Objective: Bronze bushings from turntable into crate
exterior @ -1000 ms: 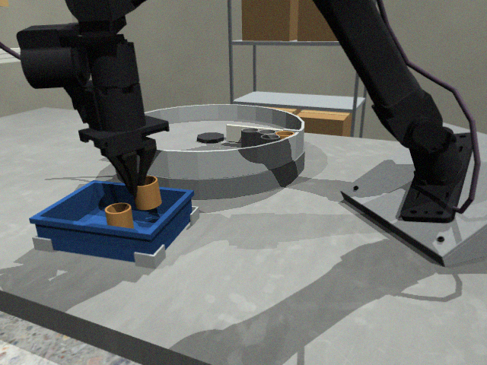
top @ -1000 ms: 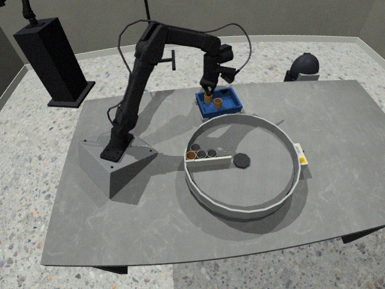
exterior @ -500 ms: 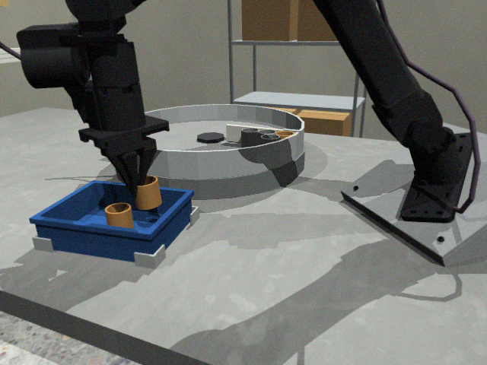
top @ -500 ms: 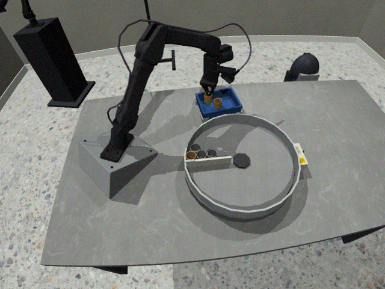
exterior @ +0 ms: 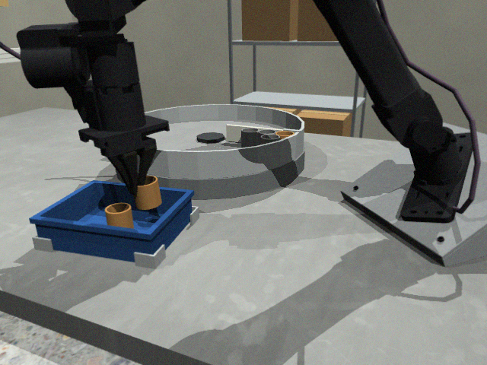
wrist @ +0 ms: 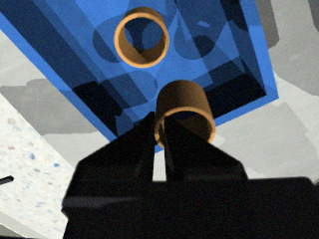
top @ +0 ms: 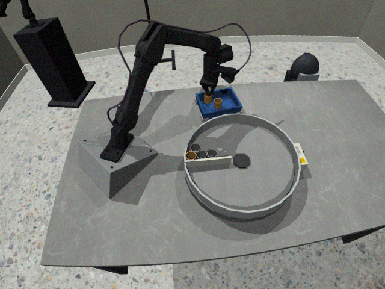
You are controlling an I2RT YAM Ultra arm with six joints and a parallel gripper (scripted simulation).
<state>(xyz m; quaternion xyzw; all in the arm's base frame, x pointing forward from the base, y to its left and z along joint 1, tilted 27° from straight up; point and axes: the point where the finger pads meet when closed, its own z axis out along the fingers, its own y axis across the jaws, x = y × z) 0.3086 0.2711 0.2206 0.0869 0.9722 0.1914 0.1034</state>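
My gripper (top: 209, 93) (exterior: 135, 193) (wrist: 159, 119) is shut on the wall of a bronze bushing (top: 207, 99) (exterior: 149, 196) (wrist: 183, 95), one finger inside it and one outside. This bushing hangs slightly tilted inside the blue crate (top: 224, 112) (exterior: 94, 243) (wrist: 260, 45), near a corner. A second bronze bushing (top: 218, 103) (exterior: 119, 217) stands upright in the crate. On the turntable (top: 264, 186) (exterior: 196, 165), a third bronze bushing (top: 190, 155) (exterior: 284, 134) stands at the rim beside three dark steel bushings (top: 201, 154) (exterior: 249, 138).
A pale divider bar (top: 214, 159) (exterior: 233, 132) runs from the turntable's wall toward its black hub (top: 242, 161) (exterior: 210, 137), beside the bushings. The turntable's raised wall stands close to the crate. Pale corner brackets (exterior: 150, 257) hold the crate's base.
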